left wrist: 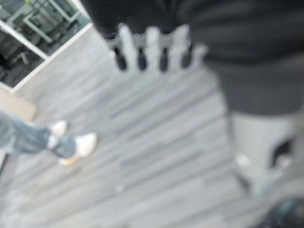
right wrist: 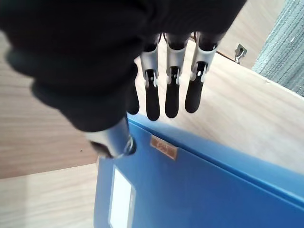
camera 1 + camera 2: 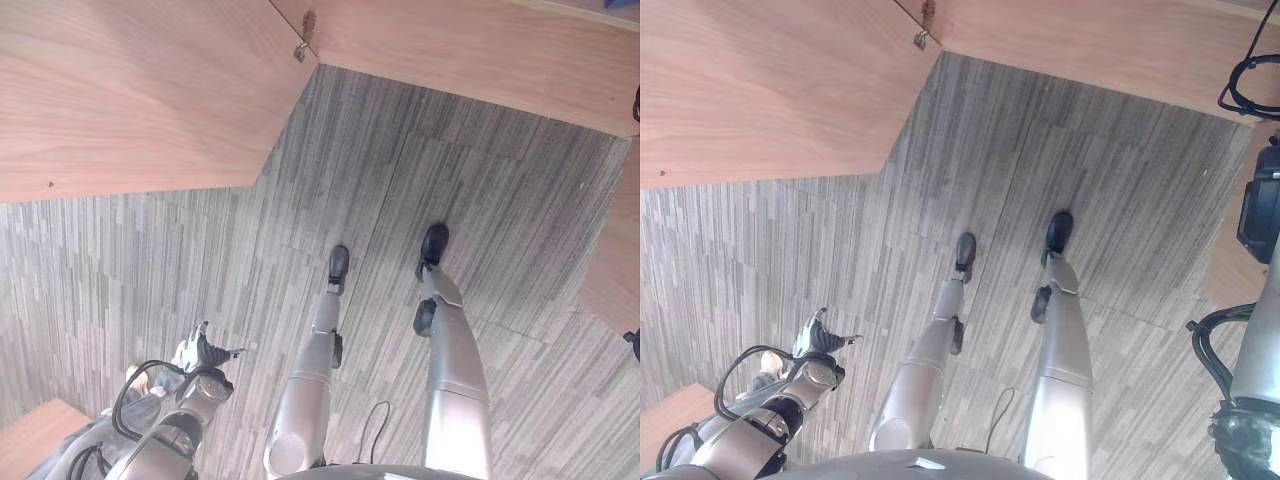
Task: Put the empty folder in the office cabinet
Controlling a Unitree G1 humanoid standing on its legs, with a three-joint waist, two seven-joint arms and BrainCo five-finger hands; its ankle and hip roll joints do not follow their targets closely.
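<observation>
Straight silver dark-tipped fingers (image 2: 172, 97) of the right hand (image 2: 95, 71) are seen over the blue plastic folder (image 2: 199, 190), apparently already placed beside the light wooden cabinet panels (image 3: 130, 90), while the left hand (image 1: 152, 47) hangs relaxed over grey striped carpet (image 3: 450, 180).

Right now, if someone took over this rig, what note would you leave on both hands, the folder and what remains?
Right hand: fingers straight over the top edge of the blue plastic box folder, thumb against its spine; it is not carrying it.
Left hand: hangs low beside the robot over the grey striped carpet, holding nothing; fingers straight in its wrist view.
Light wooden cabinet panels stand ahead, a small metal latch at their corner.
Done: folder inside the cabinet. Left: take the right hand away.
A person's legs stand nearby.
</observation>
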